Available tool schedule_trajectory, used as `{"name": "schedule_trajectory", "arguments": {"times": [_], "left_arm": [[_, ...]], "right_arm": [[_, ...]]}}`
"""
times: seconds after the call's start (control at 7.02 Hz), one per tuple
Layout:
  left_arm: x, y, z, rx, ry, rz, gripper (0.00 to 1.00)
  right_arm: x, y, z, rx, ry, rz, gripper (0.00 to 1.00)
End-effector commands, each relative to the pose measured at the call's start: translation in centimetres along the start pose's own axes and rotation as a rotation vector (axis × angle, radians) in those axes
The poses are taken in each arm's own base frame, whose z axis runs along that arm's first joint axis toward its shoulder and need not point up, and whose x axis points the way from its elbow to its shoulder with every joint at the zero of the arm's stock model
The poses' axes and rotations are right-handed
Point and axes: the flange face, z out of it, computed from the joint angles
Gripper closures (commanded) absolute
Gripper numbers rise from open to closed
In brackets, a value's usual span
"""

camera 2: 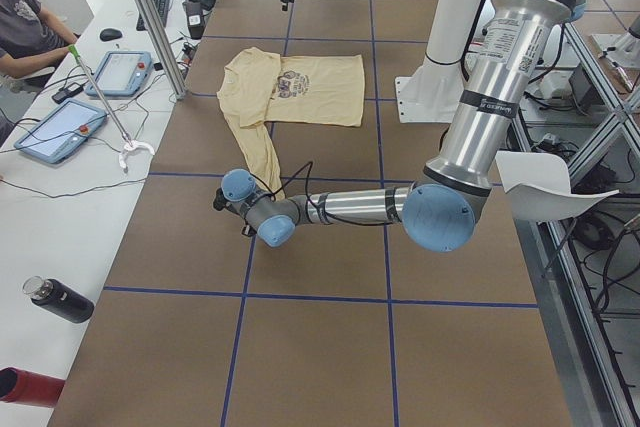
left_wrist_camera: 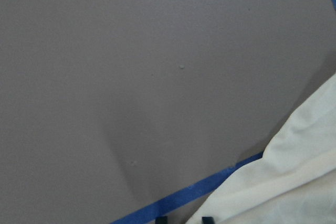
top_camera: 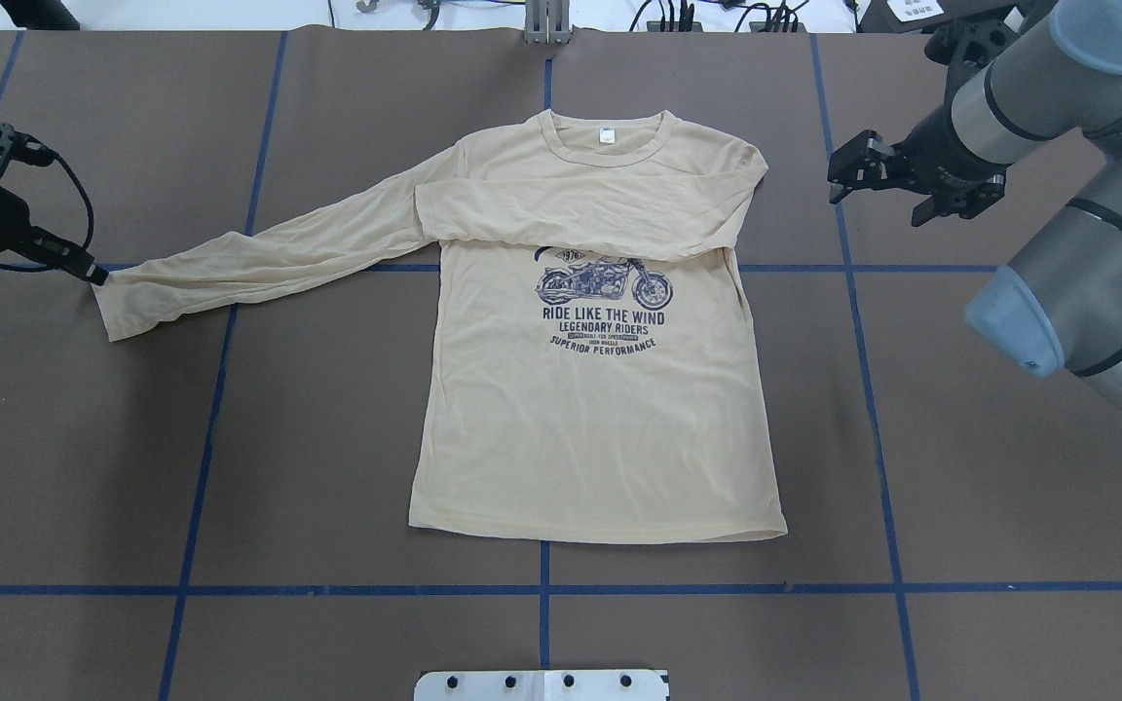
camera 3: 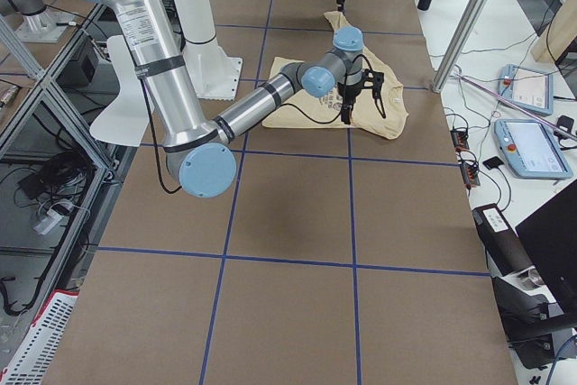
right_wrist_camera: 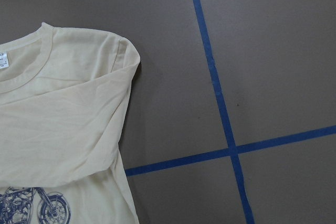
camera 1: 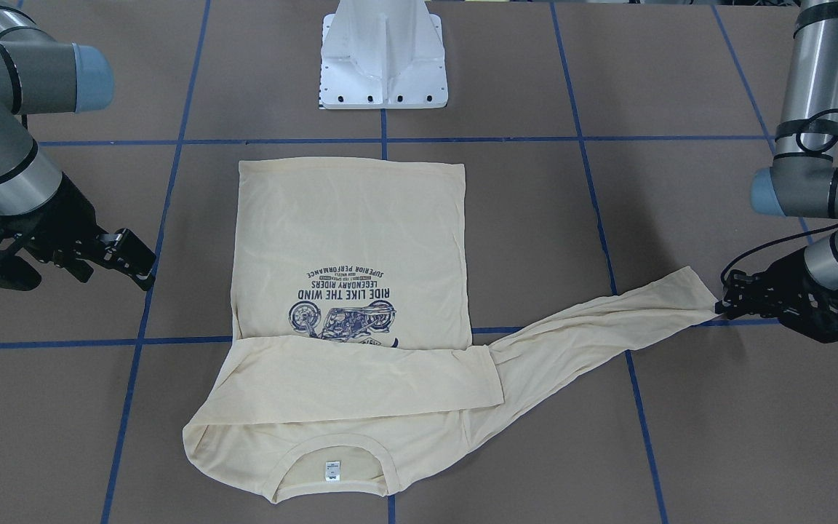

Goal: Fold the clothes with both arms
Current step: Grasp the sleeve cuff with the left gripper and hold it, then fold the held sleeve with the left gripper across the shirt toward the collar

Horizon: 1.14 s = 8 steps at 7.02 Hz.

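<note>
The shirt (top_camera: 600,428) lay on a brown table (top_camera: 912,438) gridded with blue tape (top_camera: 327,590). The right gripper (camera 1: 146,271) hung spread, empty; the left gripper (camera 1: 721,306) was closing on the cuff (camera 1: 692,291).

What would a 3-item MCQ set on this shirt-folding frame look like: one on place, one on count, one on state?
1. Where does the folded sleeve lie?
A) across the chest
B) under the hem
C) off the table

2. How many sleeves of the T-shirt are folded onto its body?
A) none
B) one
C) both

3. The right gripper is:
A) open and empty
B) shut on the collar
C) shut on the hem

Key:
1 A: it crosses the chest over the top of the print.
2 B: the other sleeve stretches out to the left gripper.
3 A: its jaws stand apart beside the shoulder, off the fabric.
</note>
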Motion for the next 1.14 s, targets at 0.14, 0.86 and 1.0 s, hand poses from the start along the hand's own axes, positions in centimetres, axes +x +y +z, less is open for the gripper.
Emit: {"name": "schedule_trajectory", "arguments": {"times": [0.14,0.86,1.0], "left_arm": [[0.3,0.1,0.3,-0.005,0.004,0.008,1.00],[10.4,-3.7,-5.0,-0.004,0.221,-0.159,1.00],[15.4,-7.0,-7.6,0.024,0.263,-0.243,1.00]], "right_arm": [[-0.1,0.0,-0.1,0.000,0.000,0.000,0.00],[1.4,-1.0,-0.8,0.002,0.001,0.020,0.00],[2.9,-1.4,-0.8,0.002,0.015,-0.020,0.00]]}}
